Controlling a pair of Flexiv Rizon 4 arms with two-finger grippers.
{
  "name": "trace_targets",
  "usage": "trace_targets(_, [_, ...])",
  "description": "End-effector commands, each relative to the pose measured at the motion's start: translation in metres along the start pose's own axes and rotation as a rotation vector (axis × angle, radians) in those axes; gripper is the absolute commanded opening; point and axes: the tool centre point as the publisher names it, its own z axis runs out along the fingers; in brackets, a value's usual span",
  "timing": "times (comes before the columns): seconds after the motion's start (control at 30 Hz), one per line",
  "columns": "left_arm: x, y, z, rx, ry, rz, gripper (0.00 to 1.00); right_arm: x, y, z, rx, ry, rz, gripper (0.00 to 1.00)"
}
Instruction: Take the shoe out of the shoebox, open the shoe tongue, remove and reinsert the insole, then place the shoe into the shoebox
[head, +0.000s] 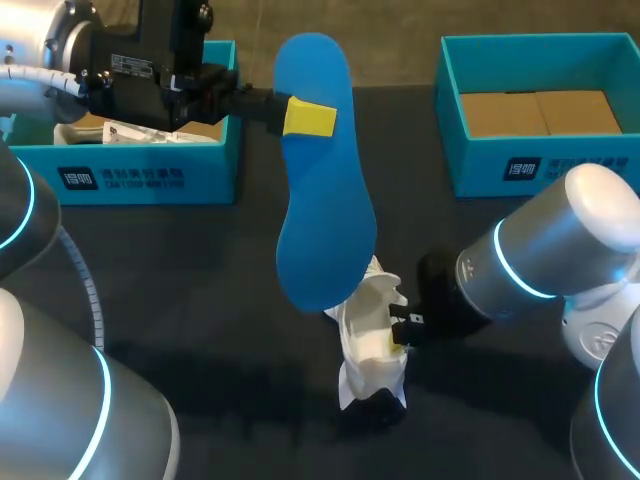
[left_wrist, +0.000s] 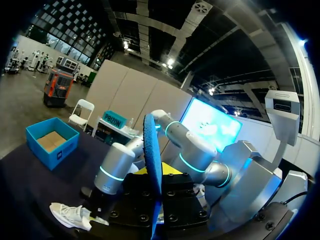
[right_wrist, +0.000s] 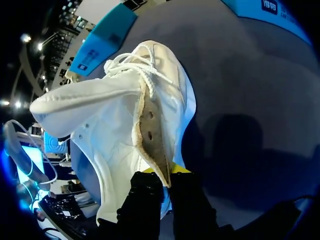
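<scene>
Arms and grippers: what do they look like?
The left arm and right arm are rounded silver-grey tubes with glowing light-blue rings. The left gripper and right gripper are black with yellow tips. A white ribbed cable runs along the left wrist.

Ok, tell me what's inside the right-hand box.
Only flat brown cardboard shows on the floor of the box, with nothing lying on it. The box's near wall hides the front strip of the floor.
</scene>
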Motion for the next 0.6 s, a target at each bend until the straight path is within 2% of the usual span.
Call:
trace_targets(0.03, [-0.001, -0.001, 0.001, -0.003, 0.001, -0.001, 0.00, 0.001, 0.001, 0.010, -0.014, -0.003, 0.004, 0.00])
trace_targets(0.3, [-0.001, -0.001, 0.001, -0.003, 0.001, -0.001, 0.00, 0.004, 0.003, 0.009, -0.015, -0.004, 0.002, 0.00])
trace_targets(0.33, [-0.001, -0.001, 0.001, -0.003, 0.001, -0.001, 0.00, 0.005, 0.003, 0.009, -0.015, -0.004, 0.003, 0.15])
trace_targets(0.37, [-0.001, -0.001, 0.001, -0.003, 0.001, -0.001, 0.00, 0.006, 0.003, 0.008, -0.016, -0.005, 0.004, 0.49])
trace_targets(0.4, [-0.001, -0.001, 0.001, -0.003, 0.001, -0.001, 0.00, 0.007, 0.003, 0.007, -0.017, -0.005, 0.005, 1.00])
trace_targets(0.6, [-0.001, -0.001, 0.001, -0.003, 0.001, -0.001, 0.00, 0.015, 0.002, -0.006, -0.035, 0.006, 0.006, 1.00])
